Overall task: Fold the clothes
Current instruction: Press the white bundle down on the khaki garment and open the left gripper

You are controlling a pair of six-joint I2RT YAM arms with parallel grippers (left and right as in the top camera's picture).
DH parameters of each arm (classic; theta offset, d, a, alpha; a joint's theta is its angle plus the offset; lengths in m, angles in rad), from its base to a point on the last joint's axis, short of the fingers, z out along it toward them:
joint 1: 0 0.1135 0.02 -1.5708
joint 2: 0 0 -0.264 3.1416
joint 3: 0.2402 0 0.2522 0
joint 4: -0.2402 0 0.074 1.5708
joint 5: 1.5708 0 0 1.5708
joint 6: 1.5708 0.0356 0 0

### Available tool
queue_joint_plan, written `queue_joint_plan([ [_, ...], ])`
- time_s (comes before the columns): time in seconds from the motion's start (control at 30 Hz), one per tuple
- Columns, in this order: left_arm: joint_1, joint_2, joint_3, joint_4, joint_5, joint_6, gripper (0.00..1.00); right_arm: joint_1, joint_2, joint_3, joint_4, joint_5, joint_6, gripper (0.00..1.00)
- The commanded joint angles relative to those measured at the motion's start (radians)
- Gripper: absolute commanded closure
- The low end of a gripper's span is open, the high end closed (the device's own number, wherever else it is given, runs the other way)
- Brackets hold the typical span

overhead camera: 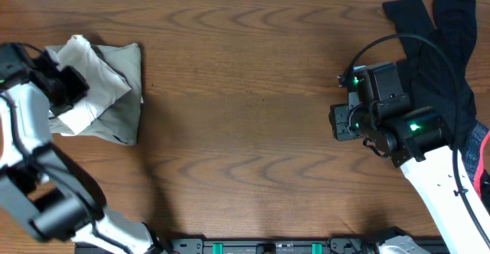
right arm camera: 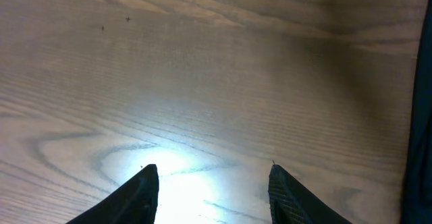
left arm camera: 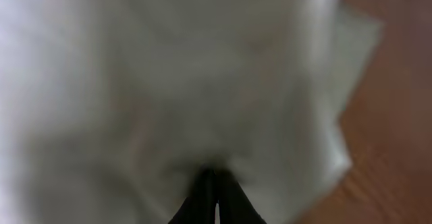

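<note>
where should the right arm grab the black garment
Pinch the black garment by its lobe nearest the middle of the table, coming in from the bare wood beside it. That edge lies flat and clear; the rest is bunched. The right gripper is open.

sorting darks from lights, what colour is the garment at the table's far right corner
The garment is black; it shows best in the overhead view.

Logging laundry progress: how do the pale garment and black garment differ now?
Pale garment: partly folded, left side; black garment: crumpled, far right corner. The left claw is shut on the pale garment; the open right claw is clear of the black garment. Both lie on the table.
</note>
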Motion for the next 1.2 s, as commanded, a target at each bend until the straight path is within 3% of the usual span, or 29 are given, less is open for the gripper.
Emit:
queue_joint_plan([
  [0.0,0.001,0.092,-0.015,0.003,0.13,-0.01,0.88,-0.009,0.002,0.001,-0.006,0.007,-0.015,0.49],
  [0.1,0.0,0.134,-0.015,0.005,0.256,-0.009,0.64,-0.009,0.002,0.001,-0.007,0.007,-0.015,0.49],
  [0.23,-0.001,0.111,-0.014,0.003,0.336,-0.009,0.55,-0.009,0.002,0.001,-0.007,0.007,-0.015,0.49],
  [0.4,-0.001,-0.042,0.013,0.011,0.339,-0.009,0.48,-0.009,0.002,0.001,-0.009,0.008,-0.015,0.49],
  [0.63,-0.025,-0.338,0.04,0.01,0.345,-0.009,0.08,-0.01,0.002,0.001,0.004,0.008,-0.015,0.48],
  [0.73,-0.089,-0.46,0.04,-0.028,0.286,-0.008,0.06,-0.009,0.002,0.001,0.019,0.007,-0.015,0.37],
  [0.83,-0.19,-0.552,0.04,-0.105,0.159,0.009,0.05,-0.009,0.002,0.001,0.035,-0.002,-0.014,0.12],
  [0.9,-0.277,-0.596,0.04,-0.172,0.068,0.045,0.05,-0.009,0.002,0.001,0.047,-0.001,-0.014,0.01],
  [1.03,-0.438,-0.638,0.039,-0.282,-0.109,0.045,0.02,-0.009,0.002,0.001,0.111,-0.001,-0.014,0.01],
  [1.17,-0.509,-0.634,0.039,-0.319,-0.138,0.044,0.02,-0.01,0.002,0.001,0.194,0.046,-0.014,0.01],
])
